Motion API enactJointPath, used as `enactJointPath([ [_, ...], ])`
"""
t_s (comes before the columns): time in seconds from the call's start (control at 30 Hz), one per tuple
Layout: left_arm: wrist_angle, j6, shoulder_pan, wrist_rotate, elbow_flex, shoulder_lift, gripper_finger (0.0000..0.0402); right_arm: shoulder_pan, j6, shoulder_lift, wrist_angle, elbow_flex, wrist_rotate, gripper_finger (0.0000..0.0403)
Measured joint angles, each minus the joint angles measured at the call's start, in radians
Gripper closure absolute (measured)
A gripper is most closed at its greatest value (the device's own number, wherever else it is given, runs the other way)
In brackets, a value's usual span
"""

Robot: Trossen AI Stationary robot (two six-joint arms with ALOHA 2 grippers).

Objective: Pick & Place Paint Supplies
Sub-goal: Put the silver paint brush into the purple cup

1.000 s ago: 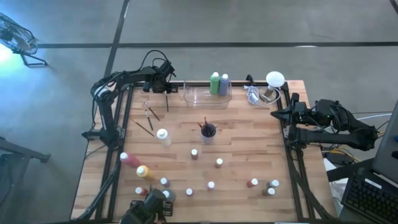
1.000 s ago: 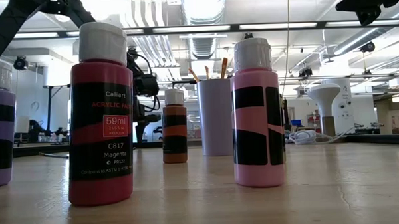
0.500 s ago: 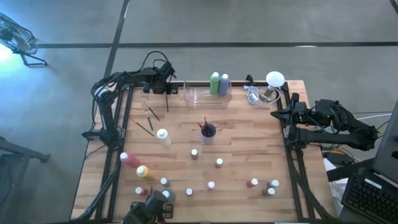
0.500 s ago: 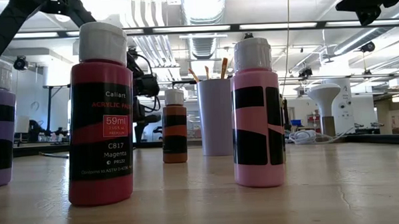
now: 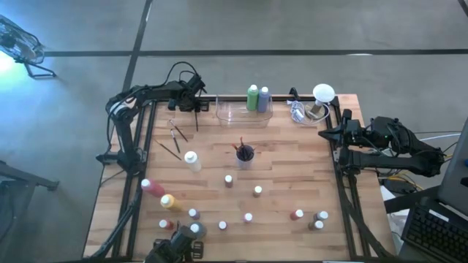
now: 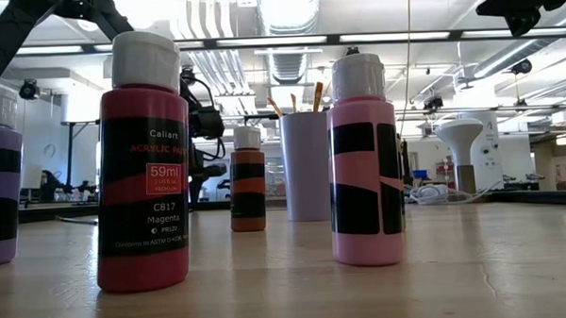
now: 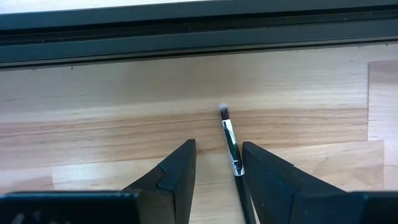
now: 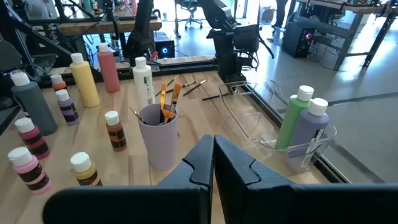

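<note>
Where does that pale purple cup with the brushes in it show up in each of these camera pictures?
High view: the cup stands mid-table, seen from above.
Low view: cup in the middle, behind the pink bottle.
Left wrist view: not in it.
Right wrist view: cup left of centre, above the shut right end effector.
Shared landmark: the brown bottle beside the cup.
</note>
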Motion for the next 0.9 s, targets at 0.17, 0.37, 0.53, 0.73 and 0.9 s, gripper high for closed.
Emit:
enactJointPath([
  [0.17, -0.002, 0.0, -0.001, 0.004, -0.001, 0.001, 0.0275, 0.0, 0.0, 0.0, 0.0, 0.0, 0.0, 0.0394],
  [0.37, -0.003, 0.002, -0.001, 0.003, -0.002, 0.002, 0.0308, 0.0, -0.001, 0.0, 0.0, 0.0, 0.0, 0.0394],
  [0.53, -0.003, 0.003, -0.001, 0.003, -0.002, 0.002, 0.0326, 0.0, -0.001, 0.0, 0.0, 0.0, 0.0, 0.0394],
  [0.73, -0.003, 0.002, -0.001, 0.006, -0.002, 0.003, 0.0341, 0.0, 0.0, 0.0, 0.0, 0.0, 0.0, 0.0394],
  [0.9, -0.003, 0.0, -0.002, 0.009, -0.003, 0.003, 0.0362, 0.0, 0.0, 0.0, 0.0, 0.0, 0.0, 0.0394],
])
